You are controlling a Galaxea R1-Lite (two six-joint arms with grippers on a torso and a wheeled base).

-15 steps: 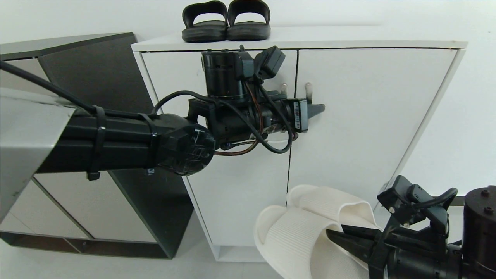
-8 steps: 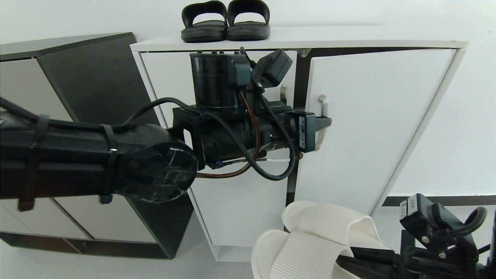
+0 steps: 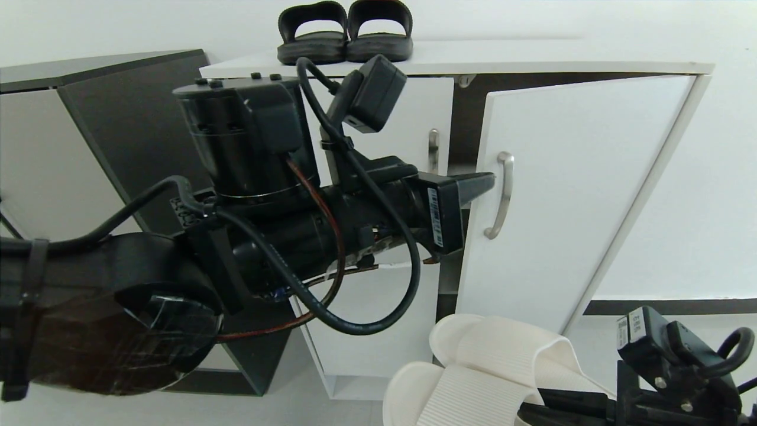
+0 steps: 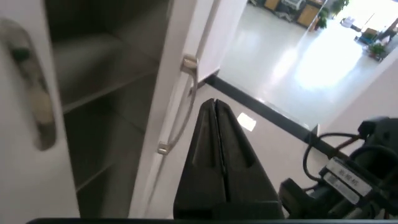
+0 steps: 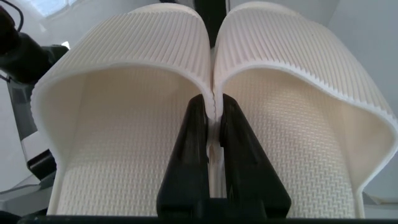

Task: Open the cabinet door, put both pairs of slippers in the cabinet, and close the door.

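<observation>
The white cabinet [image 3: 532, 59] has its right door [image 3: 568, 189] swung partly open, and a dark gap shows beside the closed left door [image 3: 390, 118]. My left gripper [image 3: 486, 179] is shut with nothing in it. Its tip sits just beside the right door's metal handle [image 3: 501, 195], level with the handle's upper part. In the left wrist view the left gripper [image 4: 215, 102] is next to that handle [image 4: 180, 106], with a shelf [image 4: 93, 74] inside. My right gripper [image 5: 213, 107] is shut on the white slippers [image 5: 124, 124], pinching their inner walls together. It holds the white slippers [image 3: 497, 361] low before the cabinet. Black slippers [image 3: 345, 32] rest on top.
A dark grey cabinet [image 3: 136, 112] stands against the white cabinet's left side. The left door's handle [image 3: 433, 151] is close behind my left wrist. A white wall [image 3: 709, 207] and pale floor [image 4: 298, 68] lie to the right of the open door.
The right door has swung from shut to partly open. My left arm has drawn back toward the camera, its tip now beside the handle. The right arm with the white slippers has shifted slightly.
</observation>
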